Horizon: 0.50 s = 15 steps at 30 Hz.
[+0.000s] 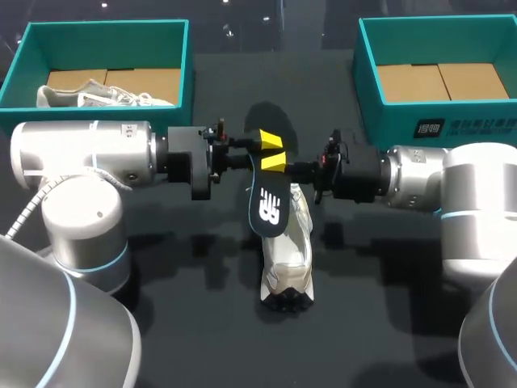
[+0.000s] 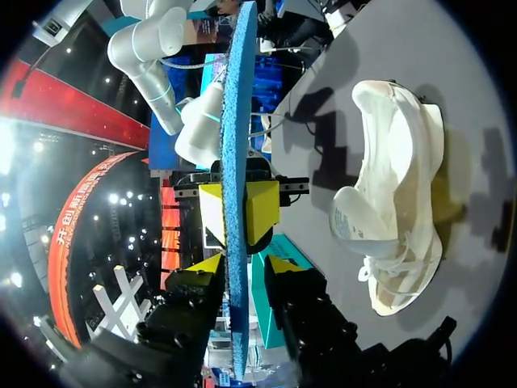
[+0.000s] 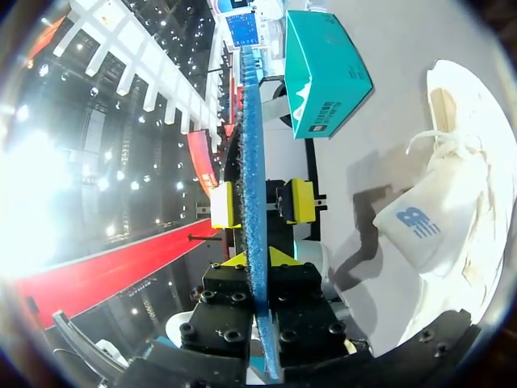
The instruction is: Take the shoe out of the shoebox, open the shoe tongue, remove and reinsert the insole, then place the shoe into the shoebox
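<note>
A black insole (image 1: 269, 202) with a white logo hangs tilted above the white shoe (image 1: 288, 259), which lies on the dark table at the middle. My right gripper (image 3: 256, 259) is shut on the insole's blue edge (image 3: 252, 162). It comes in from the right, and its yellow tip is visible at the insole's upper end in the head view. My left gripper (image 2: 242, 265) faces it from the left. Its yellow tips (image 1: 272, 150) straddle the insole (image 2: 237, 162) with narrow gaps, so it is open. The shoe (image 2: 396, 202) lies beside and below both grippers, its tongue pulled up (image 3: 452, 186).
A teal shoebox (image 1: 16, 77) at the back left holds another white shoe (image 1: 97, 95). A second teal shoebox (image 1: 367, 73) at the back right shows only its cardboard floor. Both arms' thick links flank the shoe near the front.
</note>
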Motion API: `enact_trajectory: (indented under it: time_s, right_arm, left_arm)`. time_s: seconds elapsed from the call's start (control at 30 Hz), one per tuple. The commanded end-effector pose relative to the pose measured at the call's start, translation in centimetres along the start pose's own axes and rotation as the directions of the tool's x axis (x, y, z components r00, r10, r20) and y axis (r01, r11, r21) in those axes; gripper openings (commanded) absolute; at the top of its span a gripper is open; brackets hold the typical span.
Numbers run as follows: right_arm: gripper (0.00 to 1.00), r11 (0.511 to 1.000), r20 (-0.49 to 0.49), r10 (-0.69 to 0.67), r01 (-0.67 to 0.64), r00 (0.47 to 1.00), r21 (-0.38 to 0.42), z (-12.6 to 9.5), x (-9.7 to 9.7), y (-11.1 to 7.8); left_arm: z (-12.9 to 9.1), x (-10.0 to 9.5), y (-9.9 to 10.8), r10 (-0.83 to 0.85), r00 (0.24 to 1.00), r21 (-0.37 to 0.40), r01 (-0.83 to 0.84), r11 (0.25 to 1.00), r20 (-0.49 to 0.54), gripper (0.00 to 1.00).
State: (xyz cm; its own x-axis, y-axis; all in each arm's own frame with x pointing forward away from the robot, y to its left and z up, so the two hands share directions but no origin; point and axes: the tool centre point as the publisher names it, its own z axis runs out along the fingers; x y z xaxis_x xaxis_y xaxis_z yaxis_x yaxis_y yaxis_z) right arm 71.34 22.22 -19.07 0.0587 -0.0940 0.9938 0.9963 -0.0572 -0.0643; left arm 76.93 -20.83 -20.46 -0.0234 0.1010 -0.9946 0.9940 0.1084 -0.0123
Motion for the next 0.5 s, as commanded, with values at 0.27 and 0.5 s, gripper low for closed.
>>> enact_trajectory:
  time_s: [0.27,0.5]
  right_arm:
    - [0.00,1.000,0.003,0.012,-0.012,1.000,-0.006,0.3,-0.4,0.2]
    - [0.72,0.999,0.002,0.010,-0.010,1.000,-0.034,-1.8,-0.3,0.4]
  left_arm:
    - [0.9,0.1,-0.4,0.011,1.000,0.005,-0.011,1.000,-0.004,0.00]
    - [0.8,0.5,-0.4,0.007,1.000,-0.004,-0.007,1.000,-0.012,0.00]
